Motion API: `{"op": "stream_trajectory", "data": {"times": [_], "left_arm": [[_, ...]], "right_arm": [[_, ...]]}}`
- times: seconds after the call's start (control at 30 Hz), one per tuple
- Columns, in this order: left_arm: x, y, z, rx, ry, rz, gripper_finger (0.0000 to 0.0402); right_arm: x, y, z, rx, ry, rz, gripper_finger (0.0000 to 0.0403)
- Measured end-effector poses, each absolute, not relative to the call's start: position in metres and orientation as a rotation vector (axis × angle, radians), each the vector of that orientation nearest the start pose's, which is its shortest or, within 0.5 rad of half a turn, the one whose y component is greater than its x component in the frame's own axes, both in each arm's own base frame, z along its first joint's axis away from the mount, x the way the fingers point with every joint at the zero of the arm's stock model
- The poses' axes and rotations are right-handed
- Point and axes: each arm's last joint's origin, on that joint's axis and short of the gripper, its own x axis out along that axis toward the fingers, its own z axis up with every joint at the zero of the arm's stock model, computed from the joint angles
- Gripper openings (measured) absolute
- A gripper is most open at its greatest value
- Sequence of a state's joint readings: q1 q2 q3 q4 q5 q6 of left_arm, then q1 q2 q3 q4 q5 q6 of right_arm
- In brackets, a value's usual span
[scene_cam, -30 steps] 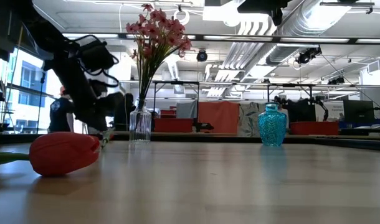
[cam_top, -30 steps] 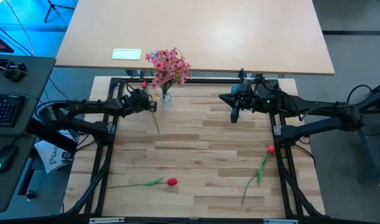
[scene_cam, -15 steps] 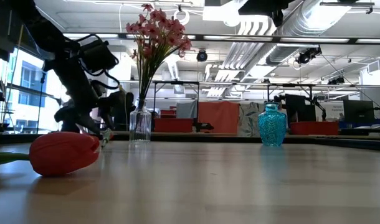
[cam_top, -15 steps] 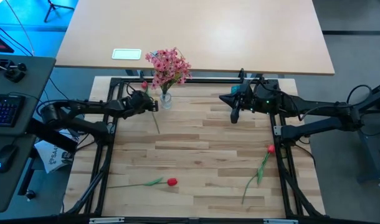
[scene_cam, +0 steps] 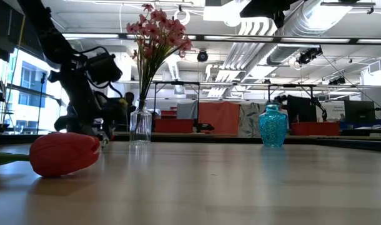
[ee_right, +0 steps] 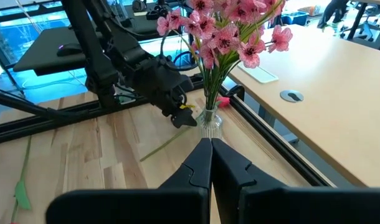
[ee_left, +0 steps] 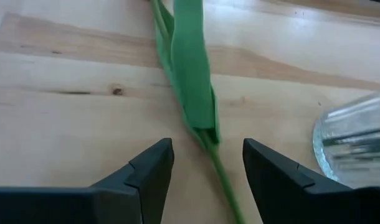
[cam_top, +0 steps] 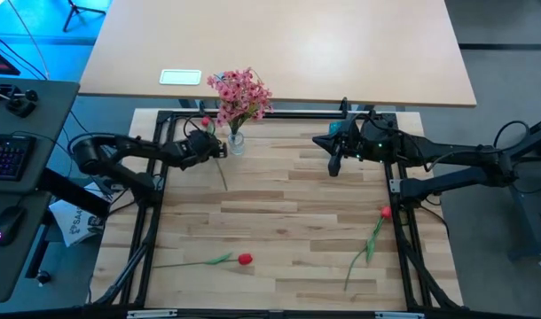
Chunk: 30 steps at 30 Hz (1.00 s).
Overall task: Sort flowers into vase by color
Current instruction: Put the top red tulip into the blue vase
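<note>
Sitting low beside the glass vase (cam_top: 236, 144), the left claw (ee_left: 207, 165) is holding nothing: its fingers are standing wide apart, with a green stem (ee_left: 189, 81) lying flat on the wood between them, probably so it can pinch that stem. The right claw (ee_right: 210, 163) is waiting, pressed shut and empty, near the back right of the table (cam_top: 288, 213). Pink flowers (cam_top: 240, 96) are standing in the vase. Three red flowers (cam_top: 244, 260) (cam_top: 385, 213) are lying on the table, well apart.
</note>
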<state>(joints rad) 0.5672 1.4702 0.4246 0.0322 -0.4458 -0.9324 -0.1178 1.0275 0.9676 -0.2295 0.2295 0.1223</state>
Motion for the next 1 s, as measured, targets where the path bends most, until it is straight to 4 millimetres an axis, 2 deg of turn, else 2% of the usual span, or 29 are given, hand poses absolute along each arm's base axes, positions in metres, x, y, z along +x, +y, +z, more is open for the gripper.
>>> {"op": "stream_trajectory", "data": {"times": [0.2, 0.3, 0.37, 0.47, 0.53, 0.73, 0.83, 1.0], "left_arm": [[0.184, 0.133, 0.1, -0.818, 0.568, 1.371, 0.0183], [0.184, 0.133, 0.098, -0.8, 0.605, 1.358, 0.0164], [0.183, 0.132, 0.097, -0.81, 0.633, 1.354, 0.0126], [0.18, 0.129, 0.098, -0.787, 0.693, 1.339, 0.0036], [0.179, 0.125, 0.102, -0.76, 0.749, 1.295, 0.0014], [0.159, 0.109, 0.126, -0.699, 0.877, 1.201, 0.0003], [0.159, 0.098, 0.148, -0.667, 0.79, 1.132, 0.0001], [0.152, 0.062, 0.174, -0.555, 0.779, 0.922, 0.0001]], "right_arm": [[0.221, -0.033, 0.347, 0.104, 0.269, -0.362, 0.0], [0.221, -0.033, 0.347, 0.105, 0.269, -0.361, 0.0], [0.221, -0.032, 0.347, 0.113, 0.268, -0.353, 0.0], [0.222, -0.031, 0.347, 0.12, 0.271, -0.314, 0.0], [0.222, -0.031, 0.347, 0.127, 0.278, -0.292, 0.0], [0.221, -0.03, 0.345, 0.151, 0.293, -0.277, 0.0], [0.221, -0.03, 0.345, 0.151, 0.292, -0.278, 0.0], [0.221, -0.03, 0.345, 0.157, 0.291, -0.278, 0.0]]}}
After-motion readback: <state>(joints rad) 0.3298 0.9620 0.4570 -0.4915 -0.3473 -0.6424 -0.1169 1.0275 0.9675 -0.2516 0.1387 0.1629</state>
